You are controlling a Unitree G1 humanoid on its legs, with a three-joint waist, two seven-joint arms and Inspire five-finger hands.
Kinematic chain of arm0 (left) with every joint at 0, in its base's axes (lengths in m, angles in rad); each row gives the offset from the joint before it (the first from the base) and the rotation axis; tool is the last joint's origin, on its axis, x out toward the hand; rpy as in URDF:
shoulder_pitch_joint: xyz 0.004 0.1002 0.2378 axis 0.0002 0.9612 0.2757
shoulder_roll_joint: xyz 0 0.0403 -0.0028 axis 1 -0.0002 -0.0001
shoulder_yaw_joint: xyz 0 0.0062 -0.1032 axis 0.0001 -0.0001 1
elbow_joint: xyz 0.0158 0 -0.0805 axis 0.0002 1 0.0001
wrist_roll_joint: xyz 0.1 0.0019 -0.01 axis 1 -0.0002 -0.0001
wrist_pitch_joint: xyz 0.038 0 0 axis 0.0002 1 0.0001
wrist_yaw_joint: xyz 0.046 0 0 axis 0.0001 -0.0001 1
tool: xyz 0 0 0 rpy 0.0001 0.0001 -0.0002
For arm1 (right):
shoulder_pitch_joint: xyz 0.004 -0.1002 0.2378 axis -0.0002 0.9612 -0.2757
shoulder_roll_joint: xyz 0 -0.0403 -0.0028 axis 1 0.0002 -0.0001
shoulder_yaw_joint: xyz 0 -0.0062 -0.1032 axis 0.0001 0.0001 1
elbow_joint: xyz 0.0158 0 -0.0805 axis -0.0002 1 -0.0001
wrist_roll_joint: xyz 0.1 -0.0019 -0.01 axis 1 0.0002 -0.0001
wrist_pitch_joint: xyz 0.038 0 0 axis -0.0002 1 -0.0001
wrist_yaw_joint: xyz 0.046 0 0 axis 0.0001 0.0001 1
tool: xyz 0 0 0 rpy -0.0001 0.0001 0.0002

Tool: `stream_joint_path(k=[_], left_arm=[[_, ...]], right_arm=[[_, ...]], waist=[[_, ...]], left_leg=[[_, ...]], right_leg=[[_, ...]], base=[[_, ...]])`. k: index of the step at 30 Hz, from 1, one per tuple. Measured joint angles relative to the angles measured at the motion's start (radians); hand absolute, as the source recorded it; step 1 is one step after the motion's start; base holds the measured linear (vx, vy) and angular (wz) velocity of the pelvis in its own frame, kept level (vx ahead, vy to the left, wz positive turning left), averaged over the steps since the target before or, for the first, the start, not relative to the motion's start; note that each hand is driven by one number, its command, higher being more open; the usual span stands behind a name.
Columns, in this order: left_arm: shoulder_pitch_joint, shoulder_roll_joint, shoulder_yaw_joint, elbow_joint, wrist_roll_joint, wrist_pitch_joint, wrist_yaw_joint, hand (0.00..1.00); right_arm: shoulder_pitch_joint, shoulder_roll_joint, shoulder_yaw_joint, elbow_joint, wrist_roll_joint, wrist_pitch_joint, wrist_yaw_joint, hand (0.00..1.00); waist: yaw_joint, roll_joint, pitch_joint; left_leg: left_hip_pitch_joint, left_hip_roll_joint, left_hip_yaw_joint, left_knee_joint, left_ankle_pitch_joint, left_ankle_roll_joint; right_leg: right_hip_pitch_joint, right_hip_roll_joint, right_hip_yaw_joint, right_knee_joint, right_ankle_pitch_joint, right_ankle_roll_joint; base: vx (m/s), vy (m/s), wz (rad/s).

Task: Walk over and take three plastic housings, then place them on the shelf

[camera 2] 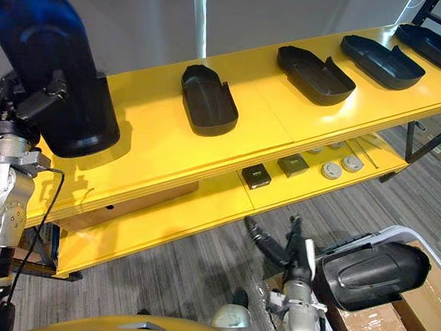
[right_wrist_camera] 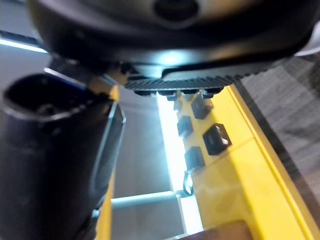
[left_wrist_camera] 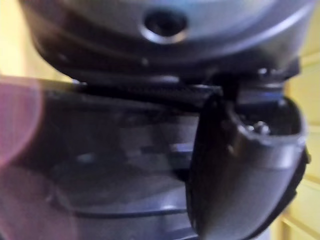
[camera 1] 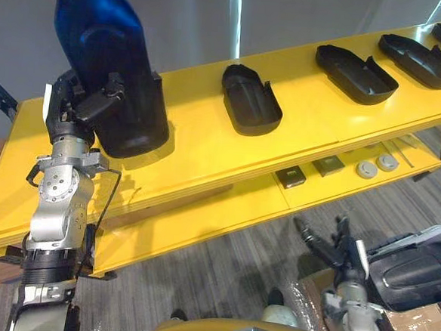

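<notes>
Glossy black housing (camera 1: 114, 67) upright on yellow shelf (camera 1: 206, 153)
The left hand (camera 1: 73, 110) has its fingers clamped round the rounded shell; the right hand (camera 1: 343, 254) has its fingers apart.

Up at head height, the two eye cameras sit side by side and look steeply down and forward over the yellow shelf (camera 1: 207, 146) from some way back. Both take in the same top board, lower board and grey floor (camera 1: 221, 264), one view slightly offset from the other. The left wrist camera looks along the left robot hand (left_wrist_camera: 240, 170), very close against a dark housing (camera 1: 133, 114). The right wrist camera looks past the right robot hand (right_wrist_camera: 100, 40), from low down, toward the shelf's yellow boards, which the head views also show.
</notes>
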Motion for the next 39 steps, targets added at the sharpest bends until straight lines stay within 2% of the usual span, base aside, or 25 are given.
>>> stream_joint_path(k=[4,6,9,15,21,23,27,33,39], left_arm=[[-0.091,0.038,-0.071,0.218,-0.028,0.029,0.027,0.00],[-0.112,0.039,-0.073,0.242,-0.075,0.032,0.034,0.00],[-0.129,0.044,-0.073,0.250,-0.110,0.032,0.052,0.00],[-0.176,0.050,-0.075,0.275,-0.176,0.054,0.034,0.00],[-0.252,0.083,-0.086,0.318,-0.218,0.160,-0.039,0.00],[-0.298,0.103,-0.117,0.356,-0.218,0.201,-0.053,0.00],[-0.361,0.110,-0.158,0.437,-0.214,0.244,-0.069,0.00],[-0.409,0.156,-0.193,0.499,-0.209,0.270,-0.111,0.00],[-0.444,0.163,-0.201,0.553,-0.204,0.285,-0.111,0.00]], right_arm=[[-0.030,-0.029,0.116,0.134,-0.041,0.001,-0.013,1.00],[-0.063,-0.021,0.134,0.245,-0.038,0.001,-0.052,1.00],[-0.077,-0.020,0.132,0.319,-0.037,0.002,-0.076,1.00],[-0.078,-0.018,0.127,0.349,-0.038,0.007,-0.085,1.00],[-0.093,-0.017,0.127,0.425,-0.038,0.018,-0.101,1.00],[-0.099,-0.018,0.128,0.432,-0.038,0.018,-0.105,1.00],[-0.108,-0.016,0.140,0.434,-0.038,0.018,-0.121,1.00],[-0.118,-0.017,0.141,0.456,-0.037,0.018,-0.123,1.00],[-0.124,-0.018,0.143,0.479,-0.037,0.018,-0.125,1.00]], waist=[[0.016,-0.009,-0.001],[0.021,-0.016,-0.001],[0.023,-0.025,0.005],[0.018,-0.047,0.035],[0.018,-0.049,0.059],[0.016,-0.053,0.066],[0.010,-0.064,0.082],[0.001,-0.066,0.083],[-0.007,-0.064,0.084]], left_leg=[[-0.037,0.000,-0.015,0.002,0.013,0.002],[-0.046,-0.001,-0.020,0.002,0.013,0.002],[-0.048,0.000,-0.021,0.004,0.013,0.002],[-0.049,0.002,-0.022,0.008,0.013,0.003],[-0.050,0.002,-0.018,0.007,0.014,0.003],[-0.053,0.003,-0.017,0.007,0.015,0.003],[-0.052,0.003,-0.014,0.006,0.015,0.003],[-0.045,0.002,-0.011,0.008,0.015,0.003],[-0.046,0.003,-0.012,0.015,0.015,0.003]], right_leg=[[-0.029,0.000,-0.007,0.003,0.001,0.000],[-0.035,-0.001,-0.006,0.005,0.001,0.000],[-0.037,-0.001,-0.006,0.007,-0.001,-0.004],[-0.041,-0.001,-0.004,0.024,-0.018,-0.018],[-0.053,-0.001,0.004,0.039,-0.021,-0.013],[-0.058,-0.001,0.005,0.041,-0.019,-0.012],[-0.059,0.000,0.008,0.041,-0.019,-0.011],[-0.057,0.000,0.007,0.041,-0.019,-0.012],[-0.054,0.000,0.004,0.040,-0.017,-0.010]], base=[[0.00,-0.014,0.10],[0.02,-0.007,0.09],[0.01,-0.001,0.02],[-0.02,-0.003,0.00],[0.00,-0.001,-0.01],[0.00,0.000,0.00],[0.00,0.000,0.00],[0.00,0.000,0.00],[0.00,0.000,0.00]])
